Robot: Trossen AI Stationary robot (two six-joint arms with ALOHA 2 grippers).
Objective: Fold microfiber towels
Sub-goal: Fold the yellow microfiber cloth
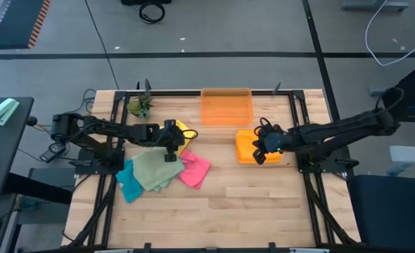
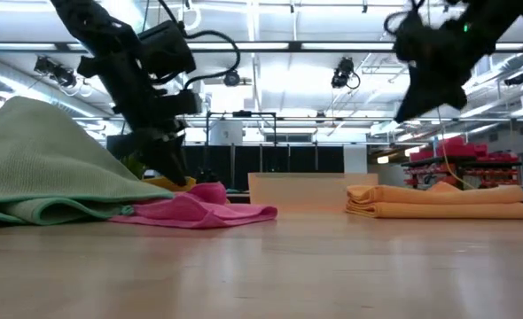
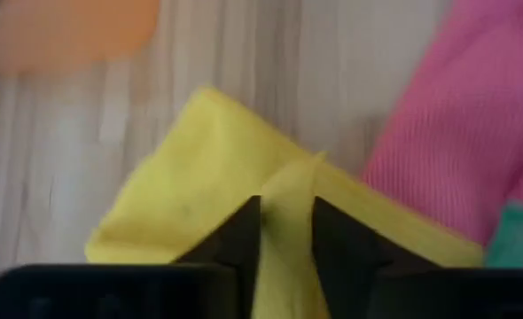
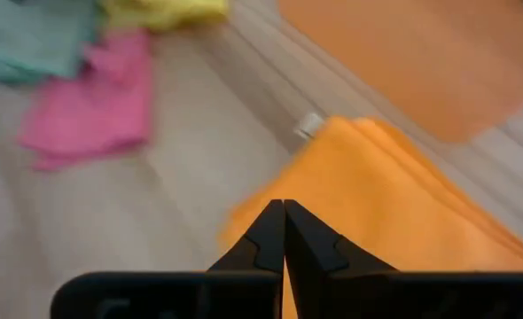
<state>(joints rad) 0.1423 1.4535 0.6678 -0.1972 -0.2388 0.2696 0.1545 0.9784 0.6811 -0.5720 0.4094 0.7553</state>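
High view: I saw the left gripper (image 1: 171,156) lowered over the pile of towels toward the worktop's (image 1: 250,204) left edge, and the right gripper (image 1: 259,157) hanging over the folded orange towel (image 1: 248,144) nearer the right edge. The pile held a sage green towel (image 1: 153,169) lying over a teal towel (image 1: 129,184), with a pink towel (image 1: 195,170) beside them and a yellow towel (image 1: 186,133) on the far side. Left wrist view: I found the fingers (image 3: 235,241) pinching a raised fold of the yellow towel (image 3: 191,208), the pink towel (image 3: 474,124) just beside it. Right wrist view: the fingers (image 4: 266,237) were pressed together with nothing between them, above the orange towel (image 4: 394,195). A translucent orange bin (image 1: 226,107) stood at the worktop's far edge, near the middle.
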